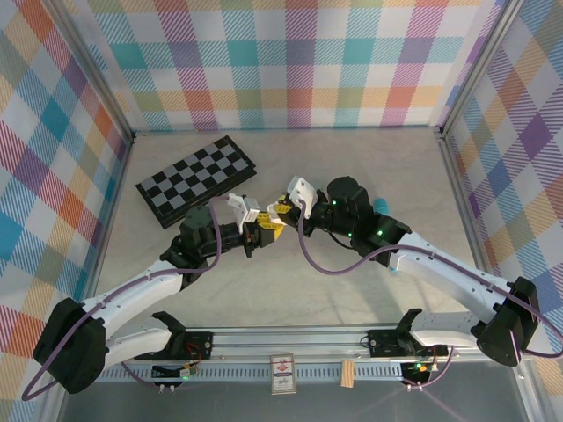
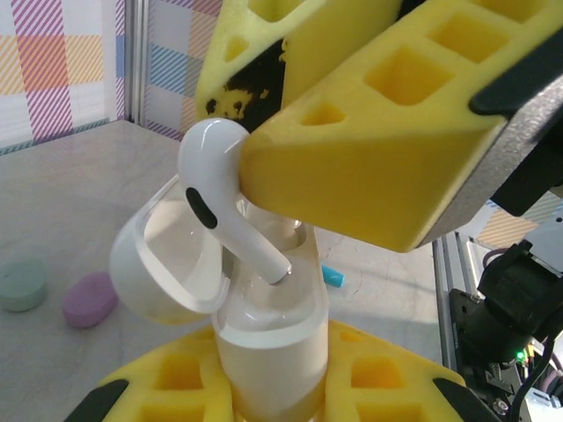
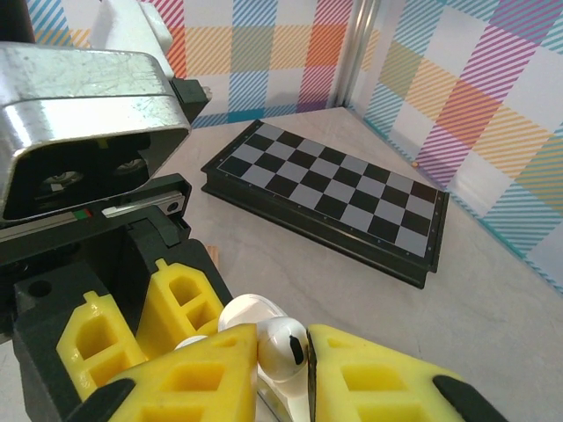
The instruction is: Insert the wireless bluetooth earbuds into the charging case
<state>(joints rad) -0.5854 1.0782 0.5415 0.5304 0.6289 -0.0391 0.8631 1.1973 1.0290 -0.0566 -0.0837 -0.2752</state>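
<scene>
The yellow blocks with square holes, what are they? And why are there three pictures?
They are the padded yellow fingers of a robot's two grippers, which work like hands. One picture looks down from above the pale table. The other two come from a small camera on each wrist. The left gripper is shut on the clear-and-white plastic charging case, whose lid is open. The right gripper pinches one white plastic earbud, with its stem pointing down at the case's opening. On the table lie a black-and-grey folding chessboard, a small purple pebble-shaped piece and a mint-green round one.
</scene>
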